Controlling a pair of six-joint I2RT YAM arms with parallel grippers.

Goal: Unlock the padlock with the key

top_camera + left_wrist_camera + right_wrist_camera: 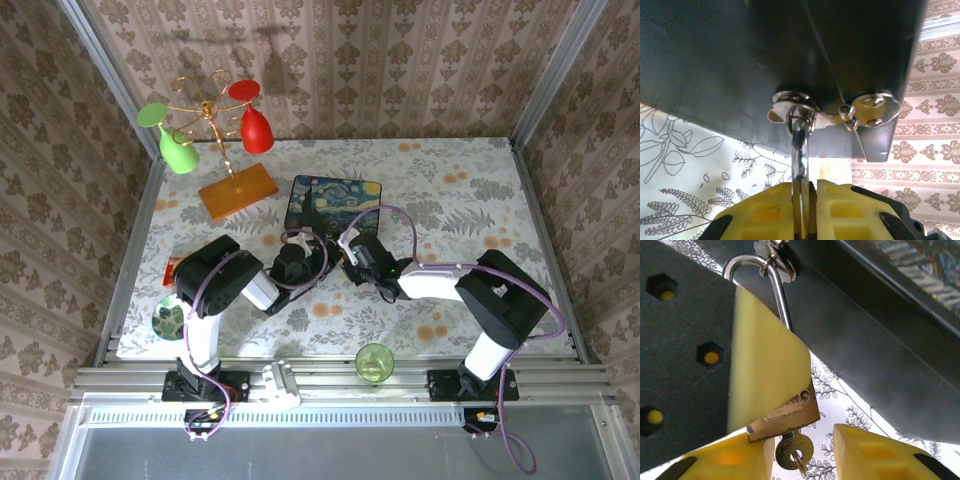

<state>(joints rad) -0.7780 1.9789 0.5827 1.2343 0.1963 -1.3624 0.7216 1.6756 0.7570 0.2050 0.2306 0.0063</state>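
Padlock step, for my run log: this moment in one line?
left gripper: shut on small brass padlock | small metal key: in keyhole | right gripper: open, astride key | silver shackle: through box's hasp

Bright even light, soft shadows, blurry close-ups

The left arm rises from its base, folds at the elbow and runs its forearm out to the right, ending in the left tool. Its yellow pads are pressed almost together, pinching the padlock between them, with the shackle running straight ahead of the tips. The right arm bends the opposite way, its forearm laid low over the counter and reaching left to the right tool. That tool's fingers stand apart with a clear gap between them. The two tools meet nearly nose to nose, one left pad just ahead and left of the right tool's tips.
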